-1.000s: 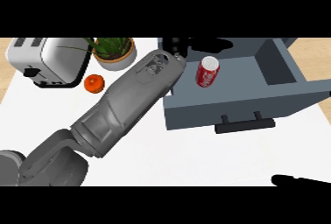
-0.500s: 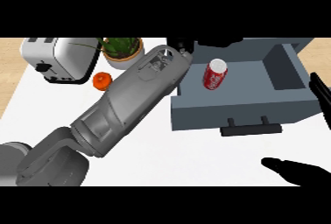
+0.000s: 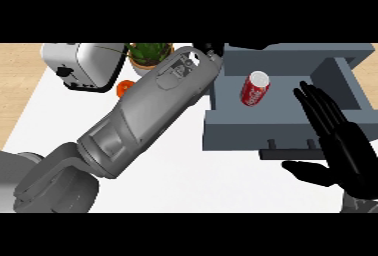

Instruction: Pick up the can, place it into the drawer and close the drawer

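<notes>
While the red cylindrical metal can (image 3: 255,89) lies inside the open grey box-shaped drawer (image 3: 236,132) at upper right, the black right hand (image 3: 341,142) hovers lower right, spread flat. The left hand (image 3: 210,48), top centre, cannot be read.

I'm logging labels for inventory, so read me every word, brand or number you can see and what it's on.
On the can: white lettering, too blurred to read.
On the left forearm: faint marking near the wrist, too blurred to read.
Nothing else carries text.

One can (image 3: 256,88), one drawer (image 3: 244,135), one toaster (image 3: 81,65)
</notes>
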`<state>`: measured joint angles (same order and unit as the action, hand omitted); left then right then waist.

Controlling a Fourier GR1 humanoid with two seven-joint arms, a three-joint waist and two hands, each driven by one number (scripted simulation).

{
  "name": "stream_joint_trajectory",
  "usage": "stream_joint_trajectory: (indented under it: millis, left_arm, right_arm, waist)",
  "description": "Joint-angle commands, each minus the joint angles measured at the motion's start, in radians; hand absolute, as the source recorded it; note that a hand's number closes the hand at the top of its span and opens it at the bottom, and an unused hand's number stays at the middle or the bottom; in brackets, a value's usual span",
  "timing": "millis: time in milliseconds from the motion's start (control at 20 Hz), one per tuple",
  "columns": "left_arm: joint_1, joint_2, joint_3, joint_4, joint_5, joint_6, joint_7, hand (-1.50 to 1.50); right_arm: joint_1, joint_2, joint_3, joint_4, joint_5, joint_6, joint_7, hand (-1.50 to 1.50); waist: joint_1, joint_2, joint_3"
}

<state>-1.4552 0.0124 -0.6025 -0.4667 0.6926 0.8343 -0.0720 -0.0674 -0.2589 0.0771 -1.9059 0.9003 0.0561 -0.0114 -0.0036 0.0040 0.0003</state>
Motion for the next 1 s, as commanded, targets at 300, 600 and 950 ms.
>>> stream_joint_trajectory:
  millis: [300,600,950]
  left_arm:
    - [0.07,0.113,-0.008,-0.174,-0.069,0.026,0.135,-1.5]
    - [0.16,0.213,-0.03,-0.313,-0.102,0.004,0.192,-1.5]
    - [0.186,0.322,-0.024,-0.438,-0.109,-0.036,0.286,-1.5]
  right_arm:
    - [-0.137,0.099,0.0,0.406,0.158,-0.253,-0.042,-1.5]
    - [-0.205,0.081,-0.075,0.609,0.144,-0.361,-0.127,-1.5]
    - [-0.342,0.128,-0.084,0.838,0.263,-0.469,-0.079,-1.5]
  waist:
    - [0.03,-0.007,0.0]
    - [0.046,-0.01,0.001]
    - [0.064,-0.003,0.001]
